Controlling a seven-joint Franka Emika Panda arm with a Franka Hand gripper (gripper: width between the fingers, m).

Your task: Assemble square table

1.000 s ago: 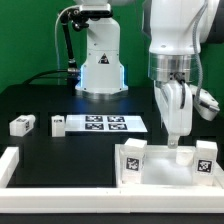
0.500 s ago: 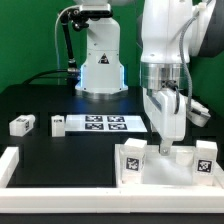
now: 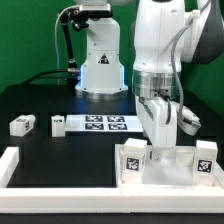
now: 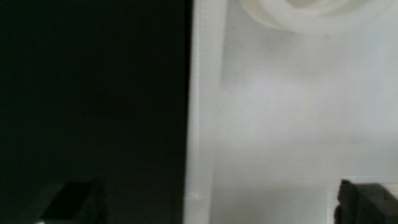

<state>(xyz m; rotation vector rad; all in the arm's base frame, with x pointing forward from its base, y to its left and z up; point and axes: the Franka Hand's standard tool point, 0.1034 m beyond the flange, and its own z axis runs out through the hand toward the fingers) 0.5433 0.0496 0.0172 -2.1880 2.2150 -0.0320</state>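
Note:
The square table's white slab (image 3: 168, 173) lies at the front right of the black table. Two tagged white blocks stand on it, one at its left corner (image 3: 133, 160) and one at its right corner (image 3: 206, 155). Two loose tagged leg blocks (image 3: 20, 125) (image 3: 57, 125) lie at the exterior view's left. My gripper (image 3: 158, 150) hangs low over the slab between the standing blocks, open and empty. In the wrist view the gripper (image 4: 217, 203) straddles the slab's edge (image 4: 285, 110), with a dark fingertip (image 4: 366, 200) at each side and a round socket (image 4: 294, 14) beyond.
The marker board (image 3: 105, 123) lies in the middle of the table. A long white rail (image 3: 60, 187) with an upturned end (image 3: 8, 160) runs along the front edge. The robot's base (image 3: 100, 60) stands at the back.
The arm has moved toward the exterior view's left and down, from above the slab's right half to low over its back edge. The blocks have not moved.

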